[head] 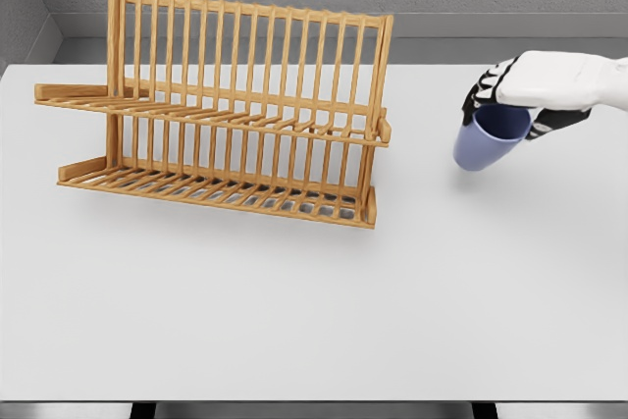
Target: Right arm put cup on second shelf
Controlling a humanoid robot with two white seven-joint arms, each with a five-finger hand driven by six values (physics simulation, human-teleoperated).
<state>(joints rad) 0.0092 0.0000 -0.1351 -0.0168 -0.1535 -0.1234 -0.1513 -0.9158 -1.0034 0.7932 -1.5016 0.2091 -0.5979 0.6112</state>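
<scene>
A big white table (pixel 294 321) fills most of the room in front of me. Behind it is a gray wall.

On the left side of the table stands a wooden rack (pixel 226 110). It is made of many thin sticks. It has a tall back that goes up and leans a little. It has two shelves. The low shelf (pixel 211 193) sits right on the table. The top shelf (pixel 211 117) is higher up and sticks out toward the left. I can see nothing on the shelves.

To the right of the rack there is a bare strip of table.

Then comes the cup (pixel 491 136). It is blue. It is tipped, so its open mouth points up and to the right, and its bottom points down and to the left. It is up off the table, and a soft shadow lies under it. It is well apart from the rack.

The right hand (pixel 515 95) holds the cup. Its dark fingers (pixel 483 90) are curled around the rim, on both sides of it. The white arm comes in from the right edge.
</scene>
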